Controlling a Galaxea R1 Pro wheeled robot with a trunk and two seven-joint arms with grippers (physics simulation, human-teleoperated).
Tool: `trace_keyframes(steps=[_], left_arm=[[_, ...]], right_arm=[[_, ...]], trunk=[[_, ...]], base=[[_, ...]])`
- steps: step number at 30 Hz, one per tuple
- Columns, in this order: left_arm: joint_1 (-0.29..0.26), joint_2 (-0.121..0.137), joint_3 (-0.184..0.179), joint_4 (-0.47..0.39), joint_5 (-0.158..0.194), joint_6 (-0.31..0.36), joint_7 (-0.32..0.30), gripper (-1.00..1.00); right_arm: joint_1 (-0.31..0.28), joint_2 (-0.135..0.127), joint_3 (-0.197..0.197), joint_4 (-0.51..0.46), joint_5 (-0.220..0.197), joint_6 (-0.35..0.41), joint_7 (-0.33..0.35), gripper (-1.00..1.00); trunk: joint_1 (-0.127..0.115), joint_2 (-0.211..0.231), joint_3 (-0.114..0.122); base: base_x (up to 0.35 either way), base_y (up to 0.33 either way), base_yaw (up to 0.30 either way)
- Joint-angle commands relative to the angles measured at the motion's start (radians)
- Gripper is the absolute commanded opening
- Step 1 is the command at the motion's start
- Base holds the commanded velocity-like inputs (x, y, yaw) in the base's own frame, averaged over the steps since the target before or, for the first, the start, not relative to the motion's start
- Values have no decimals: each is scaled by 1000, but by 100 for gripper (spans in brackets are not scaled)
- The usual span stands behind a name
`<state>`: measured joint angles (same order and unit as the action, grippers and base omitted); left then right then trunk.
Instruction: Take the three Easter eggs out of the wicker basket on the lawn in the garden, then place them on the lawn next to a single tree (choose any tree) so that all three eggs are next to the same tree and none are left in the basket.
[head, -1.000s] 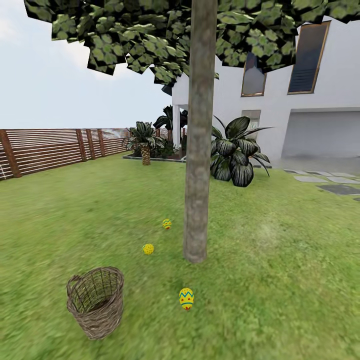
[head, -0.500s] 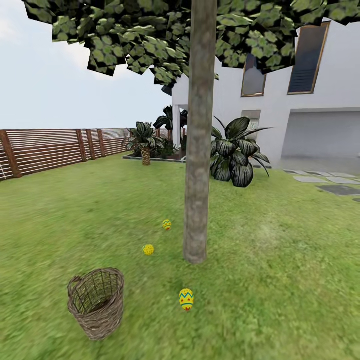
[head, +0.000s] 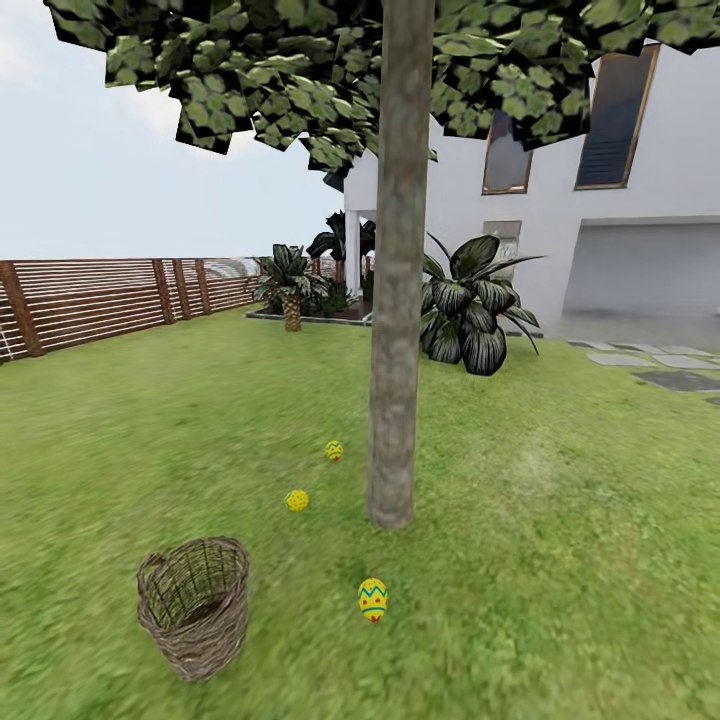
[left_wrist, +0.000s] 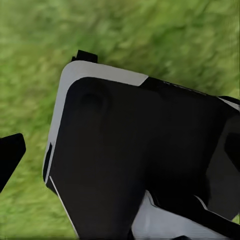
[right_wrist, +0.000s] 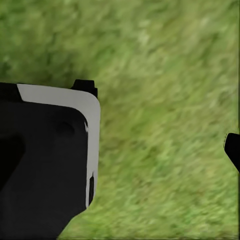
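Three yellow Easter eggs lie on the lawn (head: 570, 570) around the foot of the tree (head: 397, 300): the striped nearest egg (head: 372, 599) in front of the trunk, a second egg (head: 297, 500) to its left, a third egg (head: 334, 450) a little farther back. The brown wicker basket (head: 194, 605) stands upright at the lower left, and no egg shows inside it. My left gripper (left_wrist: 120, 150) and right gripper (right_wrist: 120, 150) hang over grass with their dark fingertips (left_wrist: 10, 155) (right_wrist: 232, 150) spread to the frame edges, holding nothing.
A wooden slat fence (head: 100, 300) runs along the left. The white house (head: 620, 200) stands behind at the right, with broad-leaved plants (head: 475, 310), a short palm (head: 290, 285) and stepping stones (head: 660, 365). A black-and-white part of my own body (left_wrist: 135, 165) sits under both wrists.
The whole head view has drifted a few pixels, so the camera moved slightly. The eggs, basket and tree keep their places relative to one another.
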<state>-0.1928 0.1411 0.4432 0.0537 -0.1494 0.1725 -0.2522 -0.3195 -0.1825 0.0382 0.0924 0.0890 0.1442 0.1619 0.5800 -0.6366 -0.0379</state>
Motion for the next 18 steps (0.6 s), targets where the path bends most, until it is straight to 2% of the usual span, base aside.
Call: trace_keyframes(steps=[1,3,6,10,18], left_arm=[[4,0,9,2,-6,1,-2,100],[21,-1,9,2,15,0,-3,100],[43,-5,8,2,26,-11,-5,100],[69,-15,8,2,29,-49,-4,100],[93,-31,9,2,30,-60,-4,100]], right_arm=[[5,0,3,1,9,0,-1,100],[25,1,3,1,8,-16,-10,100],[48,2,3,1,7,-37,-17,100],[71,3,3,1,3,-43,-20,100],[98,5,3,1,-3,-56,-21,100]], trunk=[[-4,6,1],[-11,20,8],[-23,41,17],[-38,69,30],[-69,125,55]], base=[[0,0,0],[0,0,0],[0,0,0],[0,0,0],[0,0,0]])
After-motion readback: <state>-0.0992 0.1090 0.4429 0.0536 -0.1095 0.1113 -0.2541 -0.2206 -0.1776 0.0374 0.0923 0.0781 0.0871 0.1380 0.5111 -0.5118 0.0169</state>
